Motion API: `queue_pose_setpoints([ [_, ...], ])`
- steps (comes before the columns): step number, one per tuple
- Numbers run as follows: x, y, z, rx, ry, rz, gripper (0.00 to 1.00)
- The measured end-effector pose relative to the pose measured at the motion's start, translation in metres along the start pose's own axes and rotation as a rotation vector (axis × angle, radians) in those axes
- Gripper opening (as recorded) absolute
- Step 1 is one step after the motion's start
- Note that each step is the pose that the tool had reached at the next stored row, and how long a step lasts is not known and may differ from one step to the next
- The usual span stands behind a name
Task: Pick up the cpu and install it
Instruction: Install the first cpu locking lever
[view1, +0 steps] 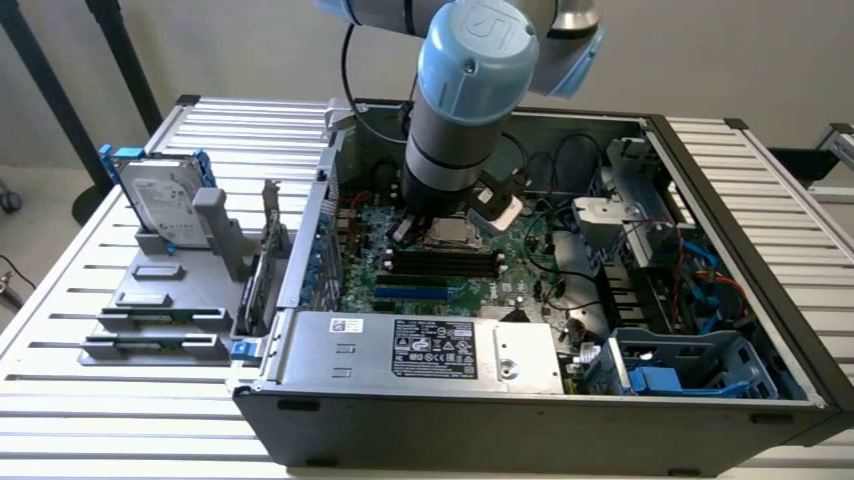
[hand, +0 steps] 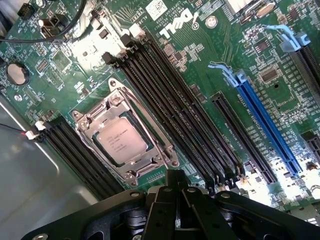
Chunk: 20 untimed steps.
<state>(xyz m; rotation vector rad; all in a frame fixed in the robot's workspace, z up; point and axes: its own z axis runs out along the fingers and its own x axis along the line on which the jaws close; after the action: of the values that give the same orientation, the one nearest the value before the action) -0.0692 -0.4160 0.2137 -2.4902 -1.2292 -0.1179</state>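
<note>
While the square silver cpu (hand: 122, 142) sits socketed, the black gripper (hand: 176, 181) hovers closed, empty.

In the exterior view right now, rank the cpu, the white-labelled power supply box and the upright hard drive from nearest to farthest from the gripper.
1. The cpu: in the motherboard socket, directly under the gripper.
2. The power supply box: along the case's front edge, toward the camera.
3. The hard drive: upright on the rack outside the case, at the exterior view's left.
</note>
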Motion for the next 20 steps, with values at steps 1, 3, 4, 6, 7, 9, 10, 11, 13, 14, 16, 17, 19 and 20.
queue_pose_setpoints([
  [1,0.0,-0.0004,0.0013,-0.0001,0.0002,0.0,0.11],
  [3,0.0,-0.0007,0.0039,-0.0004,0.0003,0.0,0.11],
  [4,0.0,-0.0006,0.0051,-0.0005,0.0001,0.0,0.11],
  [6,-0.001,-0.0003,0.0073,-0.0008,-0.0002,0.0,0.11],
  [7,-0.001,-0.0002,0.0082,-0.0011,-0.0003,0.0,0.11],
  [9,-0.001,-0.0001,0.0098,-0.0018,-0.0002,0.0,0.11],
  [10,-0.001,-0.0001,0.0104,-0.0022,-0.0001,-0.001,0.11],
  [11,-0.001,-0.0001,0.011,-0.0025,0.0001,-0.001,0.11],
  [13,-0.002,-0.0001,0.0118,-0.003,0.0002,-0.001,0.11],
  [14,-0.002,-0.0002,0.0122,-0.0033,0.0003,-0.001,0.11],
  [16,-0.002,-0.0002,0.013,-0.004,0.0009,-0.002,0.11],
  [17,-0.002,-0.0001,0.0134,-0.0048,0.0013,-0.003,0.11],
  [19,-0.003,-0.0002,0.014,-0.0085,0.0037,-0.006,0.11],
  [20,-0.003,-0.0002,0.0144,-0.0111,0.0056,-0.008,0.11],
])
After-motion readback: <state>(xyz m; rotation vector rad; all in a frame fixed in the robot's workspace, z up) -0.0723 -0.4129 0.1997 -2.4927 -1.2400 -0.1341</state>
